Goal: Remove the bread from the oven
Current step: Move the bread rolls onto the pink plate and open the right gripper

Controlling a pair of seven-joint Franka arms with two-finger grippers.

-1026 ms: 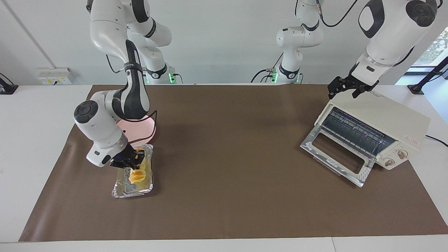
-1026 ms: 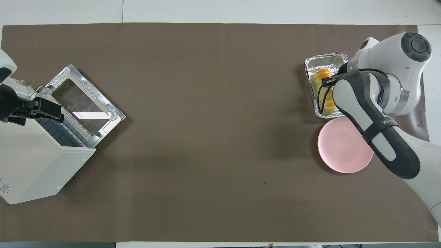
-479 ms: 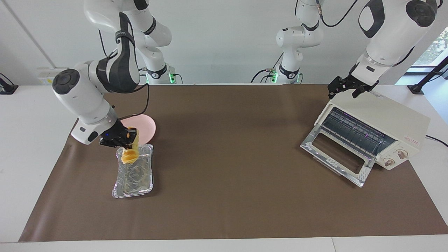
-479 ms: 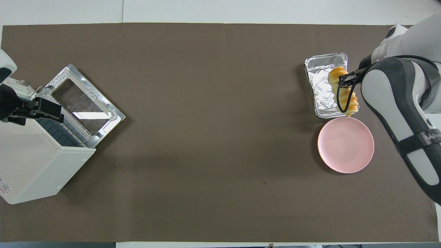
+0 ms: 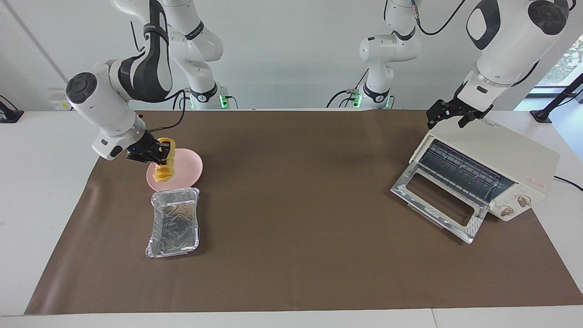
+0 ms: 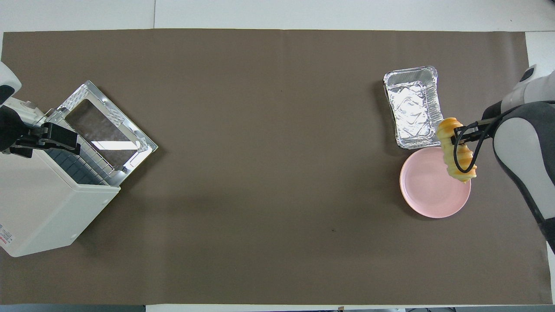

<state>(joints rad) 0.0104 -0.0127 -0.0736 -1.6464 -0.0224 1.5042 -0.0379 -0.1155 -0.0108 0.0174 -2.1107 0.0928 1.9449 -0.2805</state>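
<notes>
My right gripper [image 5: 160,154] is shut on the bread [image 5: 165,169], a golden ridged loaf that hangs tilted from the fingers over the pink plate [image 5: 187,169]. In the overhead view the bread [image 6: 456,151] hangs in the right gripper [image 6: 455,139] over the plate's edge [image 6: 427,193]. The cream-white oven [image 5: 501,155] stands at the left arm's end of the table with its glass door [image 5: 439,202] dropped open and its rack bare. My left gripper [image 5: 448,119] waits open over the oven's top edge above the door. In the overhead view it [image 6: 43,143] is over the oven [image 6: 43,208].
An empty crinkled foil tray [image 5: 174,224] lies on the brown mat just beside the pink plate, farther from the robots. It shows in the overhead view [image 6: 414,108] too. The oven's open door juts out over the mat.
My right gripper has lifted the bread out of the foil tray and carried it toward the robots, over the pink plate. The left arm has not moved.
</notes>
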